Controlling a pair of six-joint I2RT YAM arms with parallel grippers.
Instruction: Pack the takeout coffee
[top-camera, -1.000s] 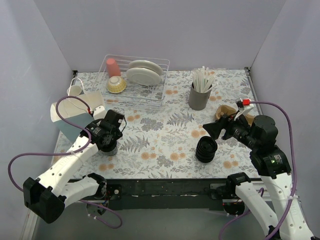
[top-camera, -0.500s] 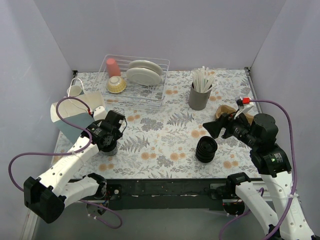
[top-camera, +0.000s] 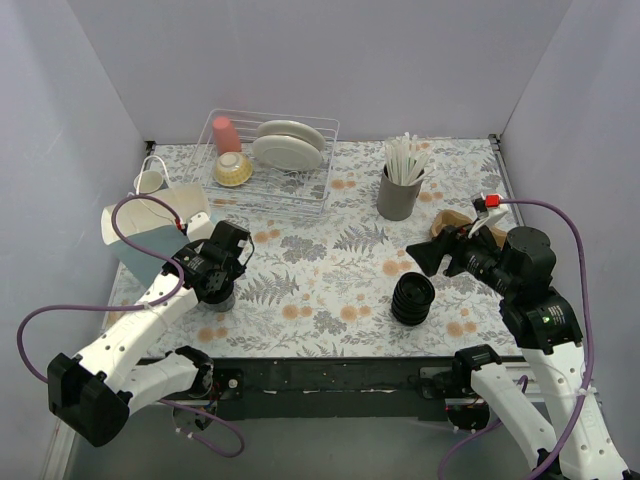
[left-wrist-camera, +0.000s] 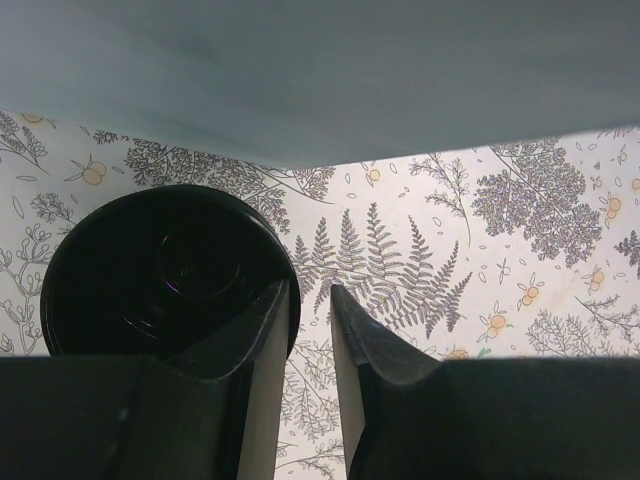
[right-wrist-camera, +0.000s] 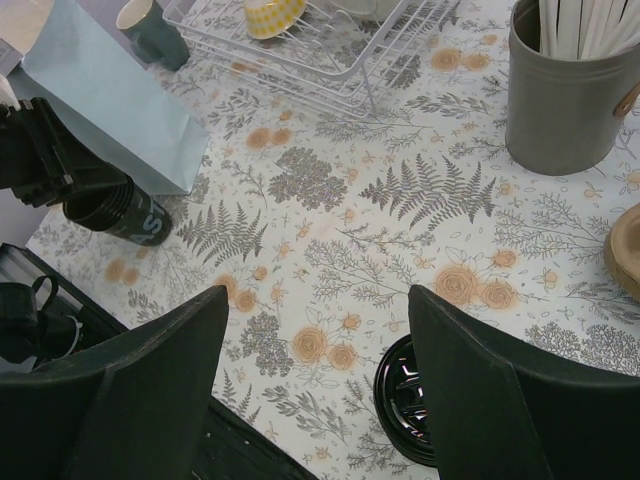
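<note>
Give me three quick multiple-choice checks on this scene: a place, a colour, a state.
1. Where is the stack of lids? A in the dish rack; B on the table near its front edge; C in the right gripper.
2. What colour is the cup in the dish rack? A pink; B green; C black.
3. The right gripper is: A shut on a lid; B shut, empty; C open, empty.
Answers: 1 B, it stands on the patterned table; 2 A, pink beside the yellow bowl; 3 C, its wrist view shows fingers wide apart, nothing between.
</note>
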